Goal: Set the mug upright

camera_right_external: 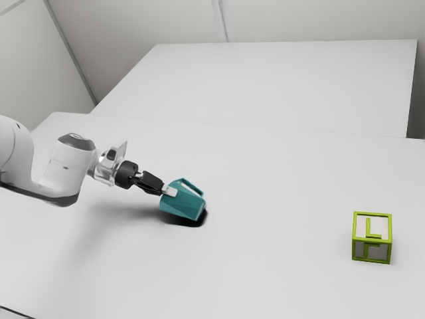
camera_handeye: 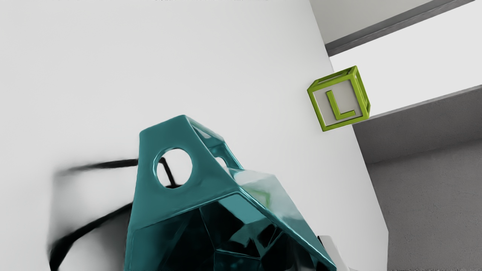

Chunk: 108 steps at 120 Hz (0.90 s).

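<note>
The teal mug [camera_right_external: 183,205] is seen tilted at the gripper [camera_right_external: 170,191] (whether it is clamped cannot be told), its faceted hollow exposed; the green-framed block [camera_right_external: 372,237] is set well apart, toward the exterior view's right.

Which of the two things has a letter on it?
The cube-shaped block with lime-green edges and pale sides: it shows a green L. The faceted teal mug shows none.
</note>
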Available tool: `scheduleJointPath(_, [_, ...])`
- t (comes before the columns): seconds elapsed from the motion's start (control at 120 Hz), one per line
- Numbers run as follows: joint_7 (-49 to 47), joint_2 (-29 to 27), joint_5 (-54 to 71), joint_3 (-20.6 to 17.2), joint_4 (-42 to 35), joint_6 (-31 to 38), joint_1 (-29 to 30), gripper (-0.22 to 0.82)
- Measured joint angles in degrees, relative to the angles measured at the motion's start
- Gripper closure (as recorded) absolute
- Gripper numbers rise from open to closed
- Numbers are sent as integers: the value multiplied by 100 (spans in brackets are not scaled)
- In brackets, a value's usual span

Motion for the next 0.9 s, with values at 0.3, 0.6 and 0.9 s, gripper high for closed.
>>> scheduleJointPath(0.3, [199,-608,306,-263,-6,289,-35,79])
scheduleJointPath(0.6, [-252,-1420,2123,-1212,-123,1418,-31,79])
scheduleJointPath(0.9, [-1683,-1817,4673,-1943,-231,2255,-287,79])
